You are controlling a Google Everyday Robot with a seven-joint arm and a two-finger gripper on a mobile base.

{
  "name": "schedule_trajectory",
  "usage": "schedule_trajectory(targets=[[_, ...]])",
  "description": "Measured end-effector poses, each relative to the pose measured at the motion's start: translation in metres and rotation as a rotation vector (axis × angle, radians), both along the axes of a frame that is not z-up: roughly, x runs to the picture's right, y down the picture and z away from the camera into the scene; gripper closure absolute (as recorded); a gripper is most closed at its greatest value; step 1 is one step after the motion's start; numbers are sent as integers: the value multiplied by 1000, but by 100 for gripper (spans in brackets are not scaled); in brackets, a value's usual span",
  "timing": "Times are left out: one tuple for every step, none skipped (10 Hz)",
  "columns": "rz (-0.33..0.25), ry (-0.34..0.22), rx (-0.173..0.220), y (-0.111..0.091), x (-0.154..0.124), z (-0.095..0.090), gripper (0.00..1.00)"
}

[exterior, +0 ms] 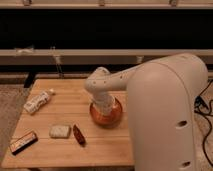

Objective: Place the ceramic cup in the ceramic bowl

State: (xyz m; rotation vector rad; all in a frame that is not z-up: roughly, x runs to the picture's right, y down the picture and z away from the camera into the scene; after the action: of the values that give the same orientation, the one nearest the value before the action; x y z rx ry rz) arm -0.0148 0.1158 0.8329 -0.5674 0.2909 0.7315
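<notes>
One arm's gripper (105,106) hangs right over your ceramic bowl (106,117) on the worktop (60,150); you cannot tell how its jaws stand.

Surface (70,150): light wood, planked, smooth with a soft sheen.
Bowl (111,118): orange-brown ceramic, glazed and glossy.
Arm (165,100): smooth off-white plastic casing, matt to satin.
Gripper (104,102): lowered over the bowl, pale smooth casing; it may be plastic like the arm.
Bottle (38,101): white, lying down, with a printed label.
Small dark red object (79,134): slightly shiny.
Pale wrapped packet (59,131): dull, soft-looking.
Dark bar (23,141): glossy wrapper.
</notes>
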Motion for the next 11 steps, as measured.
schedule_trajectory(targets=[[-1,3,-3,1,1,-1,20],[-1,6,-3,2,0,-2,20],[-1,5,1,1,0,-6,20],[1,0,12,-5,-1,-12,20],[0,-7,24,-13,1,-21,20],[3,-25,38,-24,1,-33,20],[8,-40,45,-31,1,-41,20],[12,-58,52,-39,2,-47,20],[16,-83,53,-49,2,-54,20],[18,-100,50,-53,2,-56,20],[20,-125,40,-57,-2,-58,20]])
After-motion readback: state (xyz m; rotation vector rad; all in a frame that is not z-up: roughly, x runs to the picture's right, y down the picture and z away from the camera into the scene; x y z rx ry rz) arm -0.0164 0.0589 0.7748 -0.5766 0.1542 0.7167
